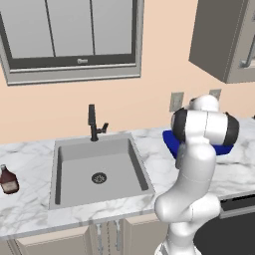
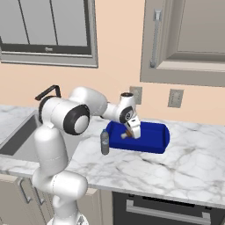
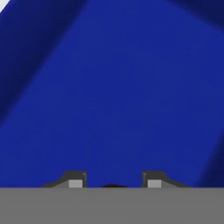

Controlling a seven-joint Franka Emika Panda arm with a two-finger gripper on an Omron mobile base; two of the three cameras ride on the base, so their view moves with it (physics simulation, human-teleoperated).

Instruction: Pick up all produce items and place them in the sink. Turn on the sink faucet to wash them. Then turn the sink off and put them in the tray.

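- Sink (image 1: 69, 172), centre-left of the left base view: basin bare, no water seen from the faucet (image 1: 93, 122). Wash steps look done.
- Gripper (image 2: 128, 133), mid-frame in the right base view, reaches down over the blue tray (image 2: 151, 141); arm folded across.
- Mushroom (image 2: 126, 133): brownish speck between the fingertips (image 3: 75, 180), partly spread; grip uncertain, release likely pending.

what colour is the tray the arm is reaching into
The tray is deep blue, clearest in the right base view.
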